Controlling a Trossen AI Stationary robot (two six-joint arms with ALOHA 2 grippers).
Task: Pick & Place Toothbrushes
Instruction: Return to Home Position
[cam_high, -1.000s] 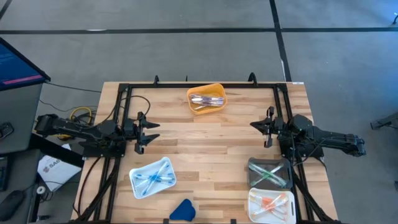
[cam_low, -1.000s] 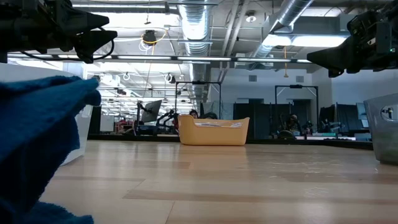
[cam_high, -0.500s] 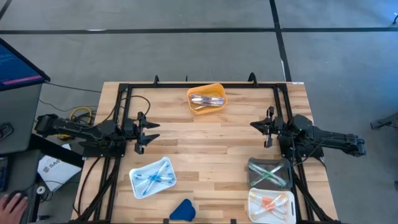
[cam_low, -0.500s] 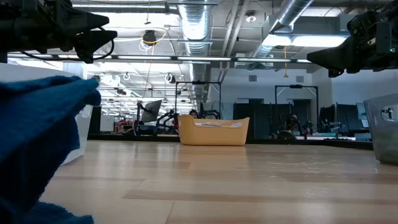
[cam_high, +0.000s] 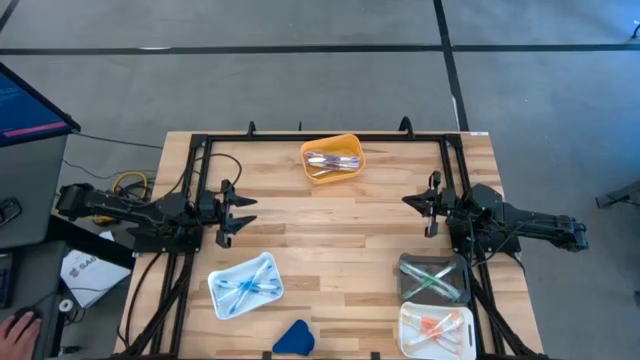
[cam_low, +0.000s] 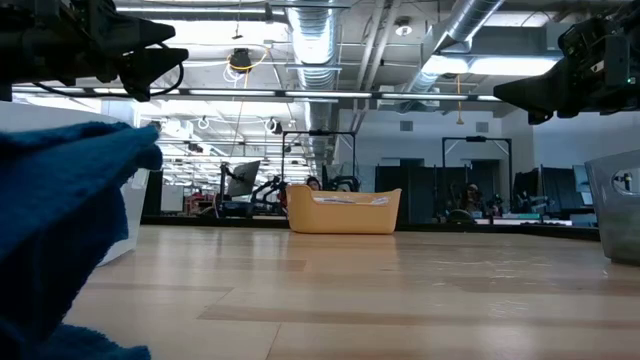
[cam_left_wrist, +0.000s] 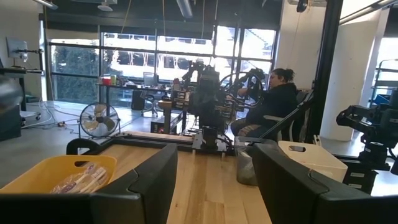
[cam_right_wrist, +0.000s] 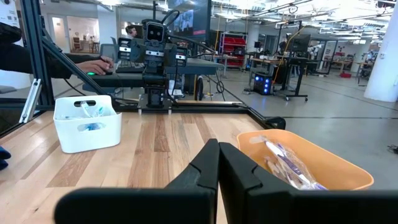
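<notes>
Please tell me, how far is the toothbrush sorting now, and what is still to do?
Done, it seems: toothbrushes lie in the yellow bin, left white bin, grey bin and right white bin; none shows loose on the table. In hand: nothing. The left gripper has its fingers apart, the right gripper has them shut, both empty above the wood. Remaining: apparently nothing; only the blue cloth lies outside the bins.
</notes>
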